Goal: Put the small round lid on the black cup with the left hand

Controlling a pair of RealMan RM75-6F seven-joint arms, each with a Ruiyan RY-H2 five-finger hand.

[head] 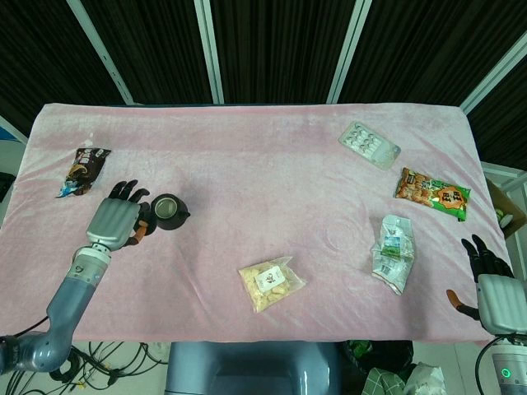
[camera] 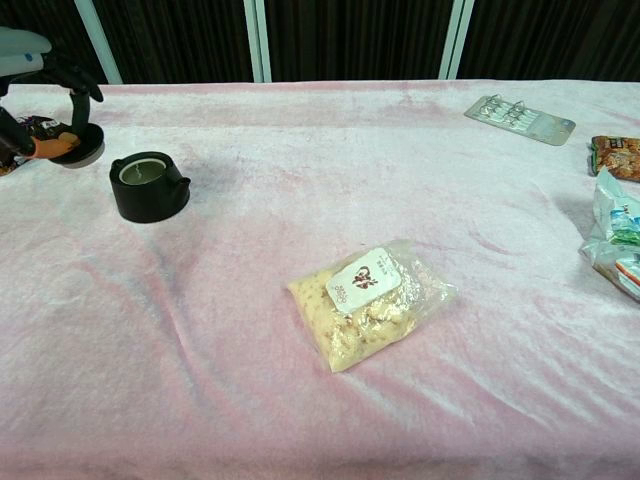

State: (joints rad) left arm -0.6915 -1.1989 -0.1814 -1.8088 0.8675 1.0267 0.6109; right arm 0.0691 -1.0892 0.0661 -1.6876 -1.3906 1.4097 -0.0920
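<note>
The black cup point(head: 168, 211) point(camera: 149, 186) stands open on the pink cloth at the left, a short spout on its right side. My left hand point(head: 118, 222) point(camera: 38, 95) is raised above the cloth just left of the cup and pinches the small round dark lid point(camera: 80, 146) between thumb and a finger. In the head view the hand covers most of the lid. My right hand point(head: 492, 284) hangs off the table's front right corner with fingers spread and nothing in it.
A clear bag of pale snacks point(head: 270, 282) point(camera: 369, 298) lies at the front middle. A dark snack packet point(head: 82, 169) sits behind the left hand. On the right are a blister pack point(head: 369, 145), an orange packet point(head: 431, 192) and a crumpled white-green pouch point(head: 393, 251).
</note>
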